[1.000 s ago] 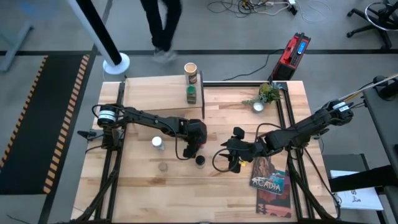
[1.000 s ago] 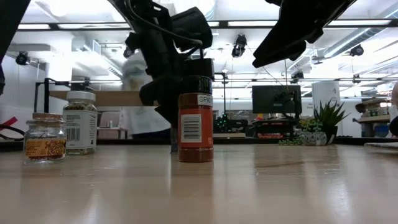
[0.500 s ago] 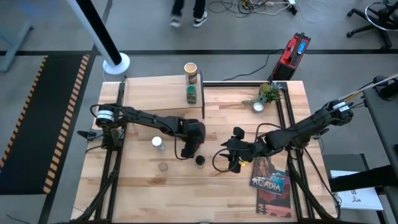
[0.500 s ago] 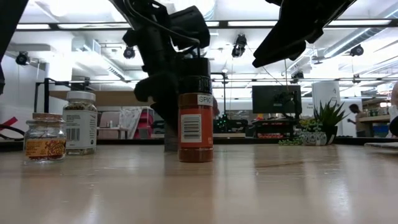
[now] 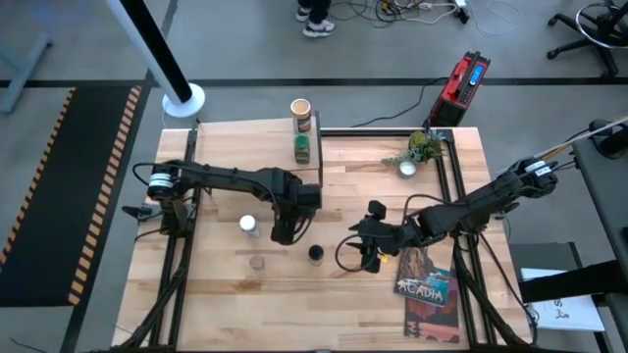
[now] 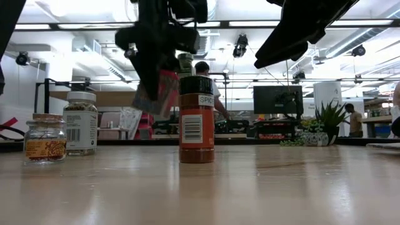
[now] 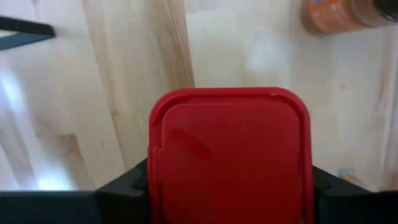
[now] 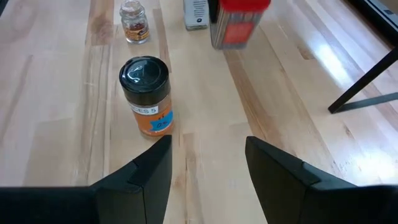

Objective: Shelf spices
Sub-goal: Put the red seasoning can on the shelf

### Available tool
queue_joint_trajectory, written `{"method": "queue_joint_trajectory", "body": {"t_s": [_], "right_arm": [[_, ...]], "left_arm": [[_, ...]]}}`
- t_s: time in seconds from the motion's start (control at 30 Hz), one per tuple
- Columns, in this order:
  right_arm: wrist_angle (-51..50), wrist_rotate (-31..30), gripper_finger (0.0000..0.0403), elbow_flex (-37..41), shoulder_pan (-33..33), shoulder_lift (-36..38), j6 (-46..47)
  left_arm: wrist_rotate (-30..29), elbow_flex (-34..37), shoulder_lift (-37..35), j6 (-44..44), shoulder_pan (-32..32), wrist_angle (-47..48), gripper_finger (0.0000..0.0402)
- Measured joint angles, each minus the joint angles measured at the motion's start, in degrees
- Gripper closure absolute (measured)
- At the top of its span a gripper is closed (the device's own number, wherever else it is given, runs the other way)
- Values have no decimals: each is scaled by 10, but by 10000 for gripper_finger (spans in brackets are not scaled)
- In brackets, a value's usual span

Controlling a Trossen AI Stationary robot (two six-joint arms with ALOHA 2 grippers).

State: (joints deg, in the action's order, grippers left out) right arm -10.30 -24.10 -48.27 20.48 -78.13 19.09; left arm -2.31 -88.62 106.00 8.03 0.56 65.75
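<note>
My left gripper [image 5: 284, 226] is shut on the red square tin [image 6: 156, 94], which hangs above the table left of the dark-capped brown jar [image 5: 315, 253]. That jar [image 8: 146, 93] stands upright on its base in front of my open right gripper [image 8: 208, 180], which touches nothing. The white-capped clear jar [image 5: 249, 226] stands on the table to the left. On the shelf [image 5: 245, 147] at the far side stand the tan canister [image 5: 301, 111] and the green-lidded jar [image 5: 302, 149]. My left gripper pinches the red tin between its two fingers [image 7: 124, 183], on two opposite side walls just below the red lid [image 7: 227, 149]. The fingers come from above, pointing down. The tin is lifted clear of the table and hangs tilted [image 6: 153, 100].
A small jar of red flakes [image 5: 257, 263] stands near the table's front. The potted plant [image 5: 420, 149] is at the far right, and the "Acadia" book [image 5: 424, 279] lies at the right, beside my right arm. Black frame rails run along both table sides.
My left gripper has risen and gone toward the table's left edge with the red tin. The tin stood behind the dark-capped jar on the table before; now it is lifted clear and tilted. My right arm has kept still.
</note>
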Motion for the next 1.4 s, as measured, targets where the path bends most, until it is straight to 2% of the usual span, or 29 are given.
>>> {"method": "queue_joint_trajectory", "body": {"t_s": [0.17,0.47,0.63,0.87,1.03,1.4], "right_arm": [[0,0,222,5,3,0,5],[6,0,222,12,10,0,8],[30,0,222,12,10,0,0],[34,0,222,13,10,0,-2],[33,0,222,13,10,0,-2],[33,0,222,20,10,0,-2]], "left_arm": [[0,-3,-31,-6,0,14,215],[-17,58,-147,-30,5,-12,215],[-31,67,-189,-32,26,-19,212],[-31,42,-201,3,83,11,211],[-9,32,-199,38,144,17,212],[2,32,-199,107,236,-28,212]]}}
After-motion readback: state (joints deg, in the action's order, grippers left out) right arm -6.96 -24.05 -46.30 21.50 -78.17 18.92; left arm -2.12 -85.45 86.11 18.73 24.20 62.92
